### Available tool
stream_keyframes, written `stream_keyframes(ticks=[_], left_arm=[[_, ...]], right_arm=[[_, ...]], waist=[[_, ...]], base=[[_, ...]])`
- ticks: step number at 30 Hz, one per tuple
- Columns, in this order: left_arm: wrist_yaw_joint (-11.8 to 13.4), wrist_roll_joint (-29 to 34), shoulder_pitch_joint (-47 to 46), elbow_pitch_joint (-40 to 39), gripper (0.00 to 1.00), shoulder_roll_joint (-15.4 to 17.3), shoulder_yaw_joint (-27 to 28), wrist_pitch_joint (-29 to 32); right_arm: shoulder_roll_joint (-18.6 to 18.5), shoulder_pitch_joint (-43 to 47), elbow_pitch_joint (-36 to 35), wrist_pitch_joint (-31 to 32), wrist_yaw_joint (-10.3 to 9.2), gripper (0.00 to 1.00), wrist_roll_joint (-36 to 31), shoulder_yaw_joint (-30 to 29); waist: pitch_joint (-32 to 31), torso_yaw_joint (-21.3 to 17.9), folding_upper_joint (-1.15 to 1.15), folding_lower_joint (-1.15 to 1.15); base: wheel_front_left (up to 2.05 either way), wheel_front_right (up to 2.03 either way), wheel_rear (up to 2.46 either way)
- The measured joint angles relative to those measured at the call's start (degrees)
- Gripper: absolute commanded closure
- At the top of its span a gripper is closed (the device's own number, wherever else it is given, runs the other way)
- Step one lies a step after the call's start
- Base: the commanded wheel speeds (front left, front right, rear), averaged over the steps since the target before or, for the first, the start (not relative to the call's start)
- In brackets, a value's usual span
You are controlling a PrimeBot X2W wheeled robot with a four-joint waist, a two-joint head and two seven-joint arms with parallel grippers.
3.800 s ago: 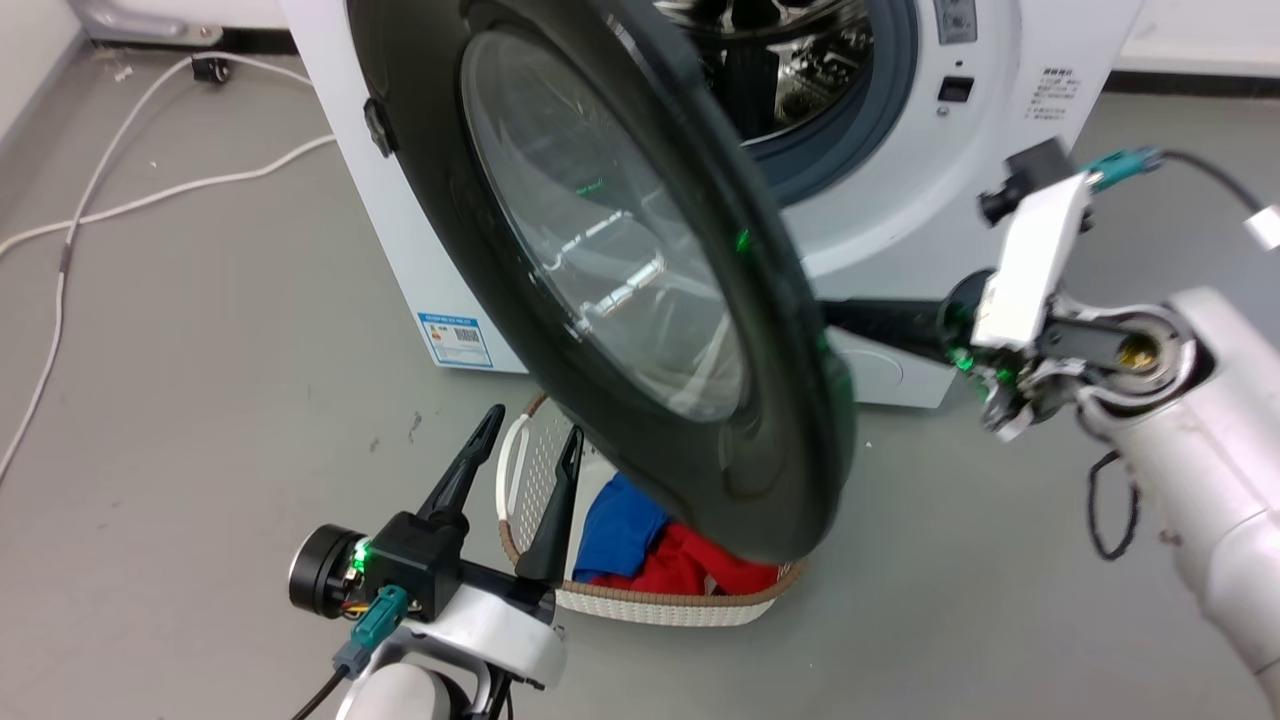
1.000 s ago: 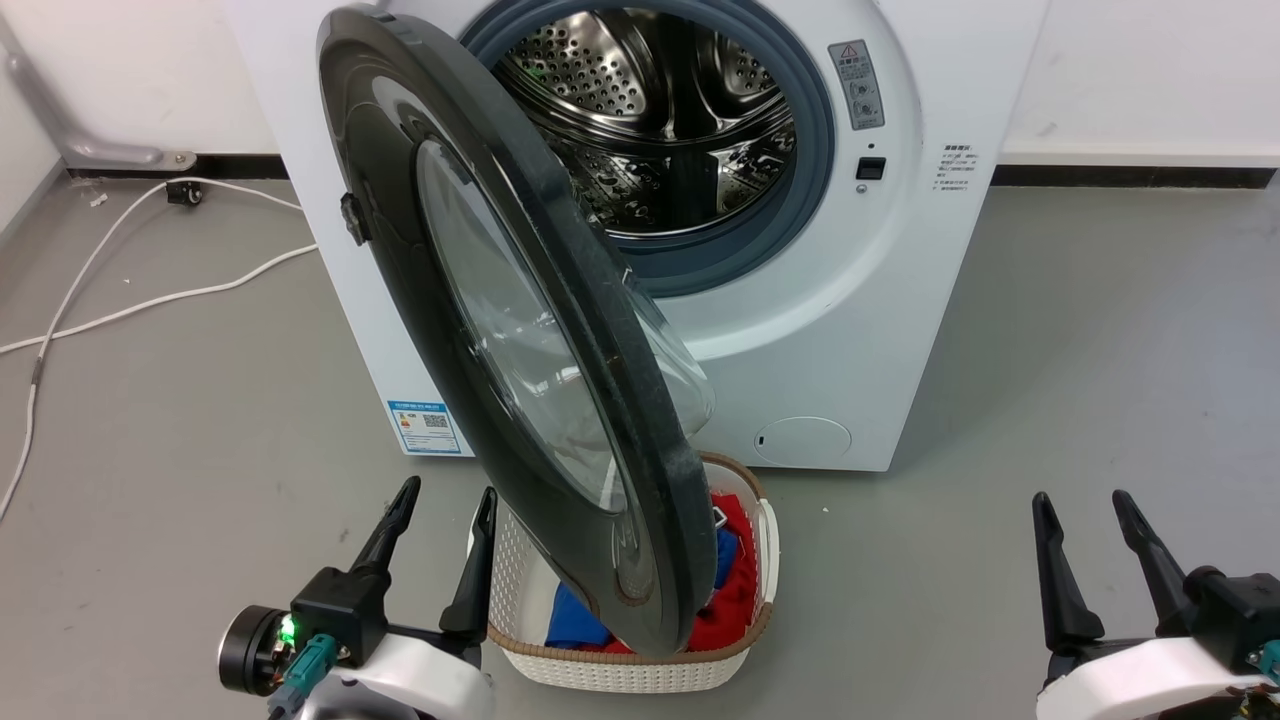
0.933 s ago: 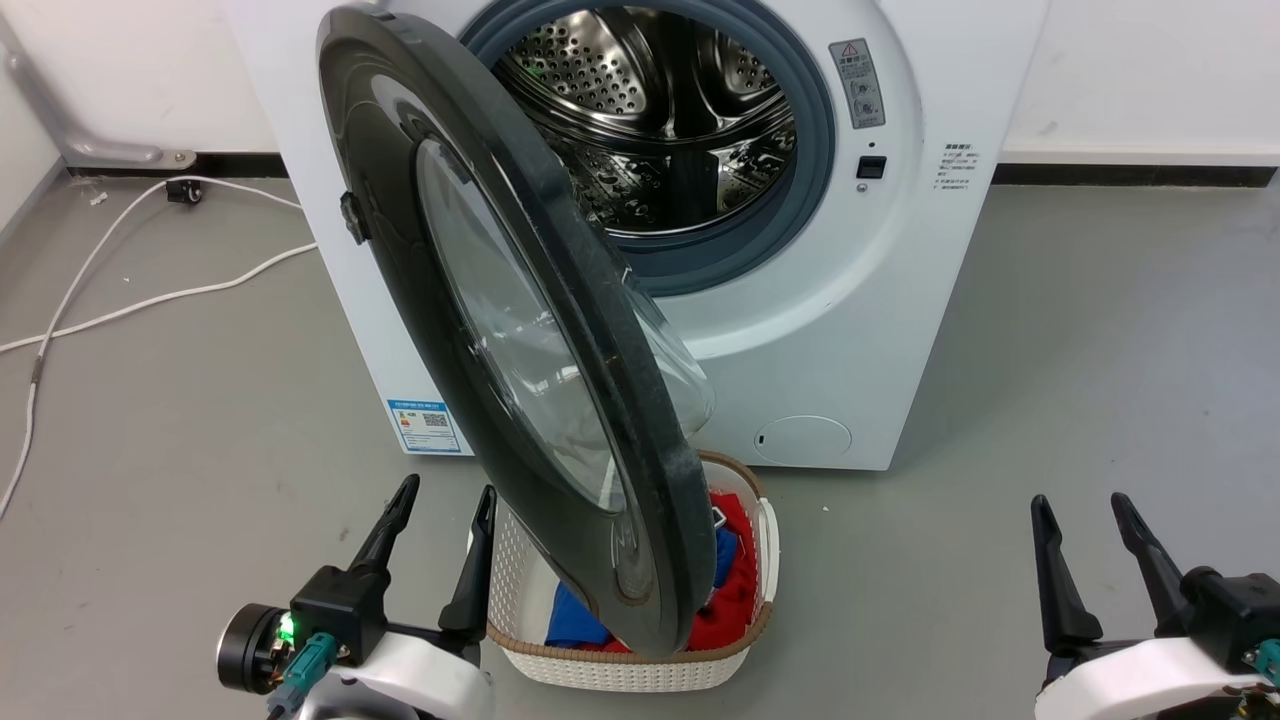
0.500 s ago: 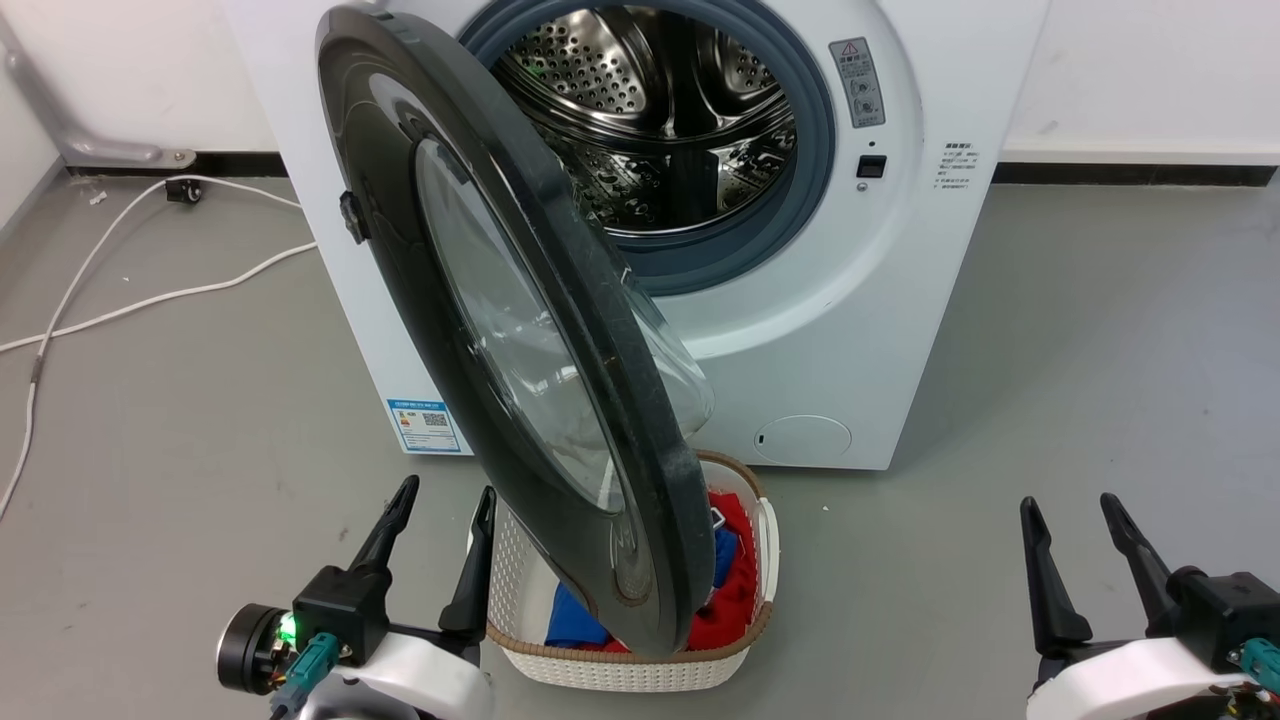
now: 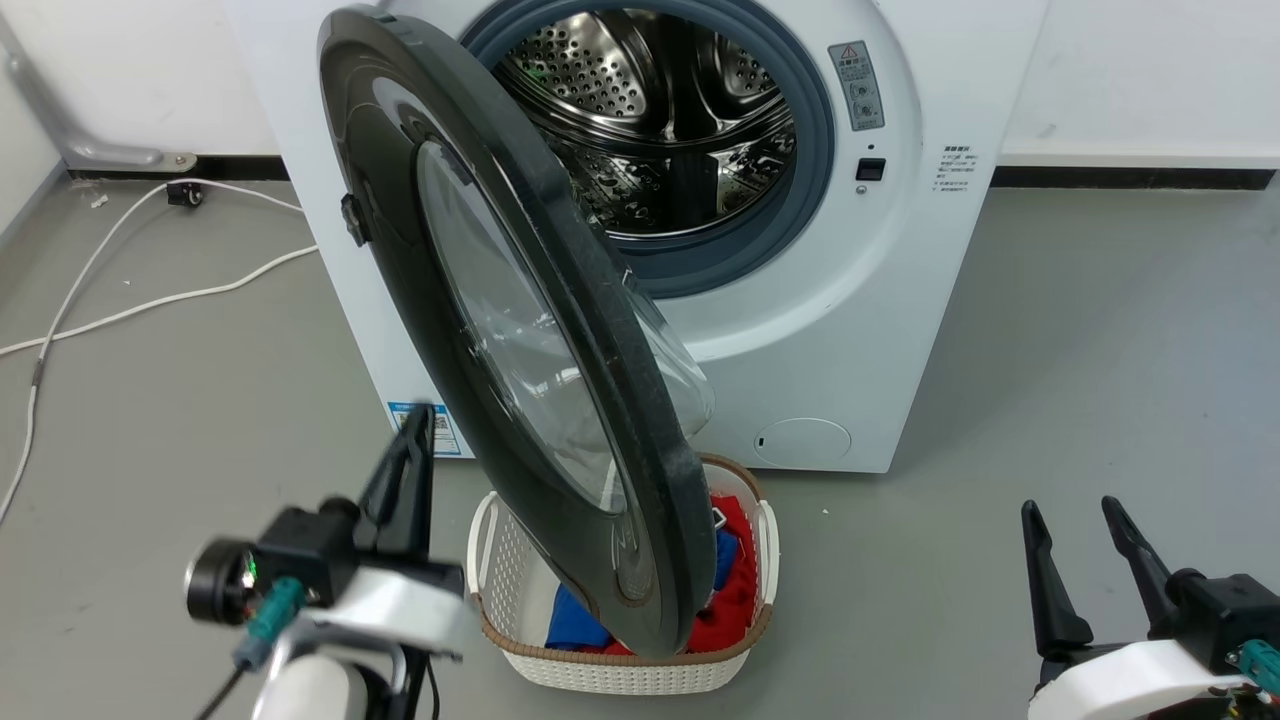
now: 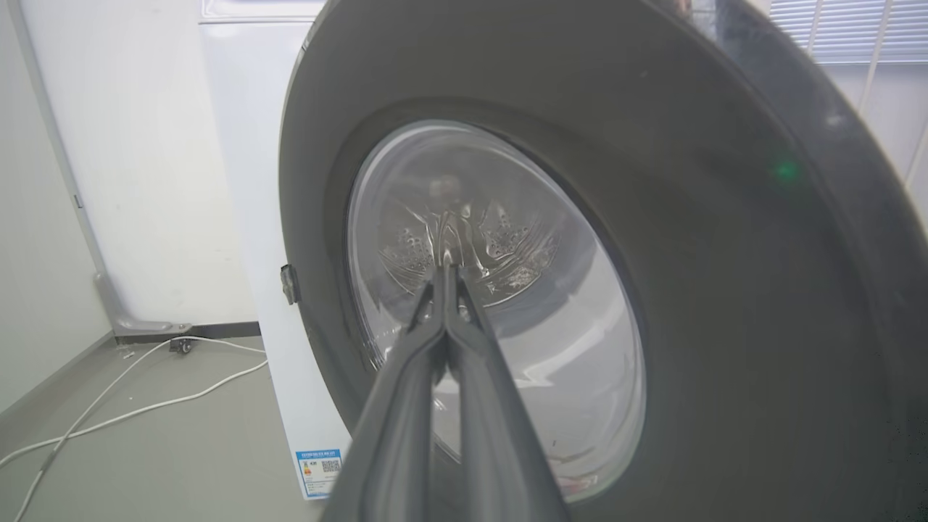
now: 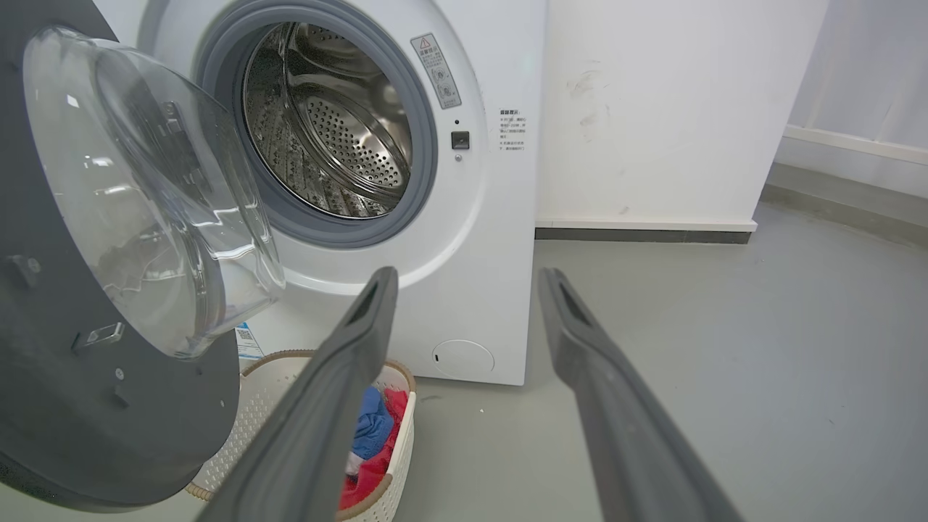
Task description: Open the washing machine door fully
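Head view, door (image 5: pixel 500 330): part open.
left gripper (image 5: pixel 420 418): fingers pressed together, empty, just beside door.
right gripper (image 5: pixel 1070 510): fingers wide, well apart from door.

You are looking at washing machine door (image 5: pixel 520 330): large round disc, glossy black rim ringing clear glass bowl (image 7: pixel 145 196). Door standing open, swung out roughly square to front of washing machine (image 5: pixel 850 330). Hinged edge sitting against machine's left side in head view. Free edge jutting out toward you, well apart from machine front. Bowl bulging from inner face, pointing across machine front toward its right side. Outer black face looking away past machine's left side. Glass catching pale reflections.
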Motion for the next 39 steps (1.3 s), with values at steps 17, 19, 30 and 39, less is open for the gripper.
stream_keyframes(ticks=[17,19,30,39], left_arm=[[2.09,2.66,-16.69,-25.02,1.00,-0.46,-3.39,5.84],[1.72,2.66,-17.67,-27.06,1.00,-1.01,-5.11,6.27],[-0.67,-3.07,-13.45,-29.54,1.00,-3.09,-20.48,11.79],[-1.89,-9.56,-4.62,-23.29,1.00,-2.20,-32.49,18.17]], right_arm=[[0.07,-0.03,1.03,0.02,0.00,0.00,-0.32,-0.13],[0.07,-0.05,1.19,0.01,0.00,0.00,-0.31,-0.03],[0.09,-0.27,2.03,-0.89,0.00,0.00,-0.40,0.40],[0.10,-0.17,2.75,-1.26,0.00,0.00,-0.24,-0.18]], waist=[[-0.64,0.11,0.00,0.00],[-0.63,-0.04,0.00,0.00],[-0.55,-0.78,0.00,0.00],[-0.40,-0.14,0.00,0.00]], base=[[0.00,0.00,0.00],[0.00,0.00,0.00],[0.00,0.00,0.00],[0.00,0.00,0.00]])
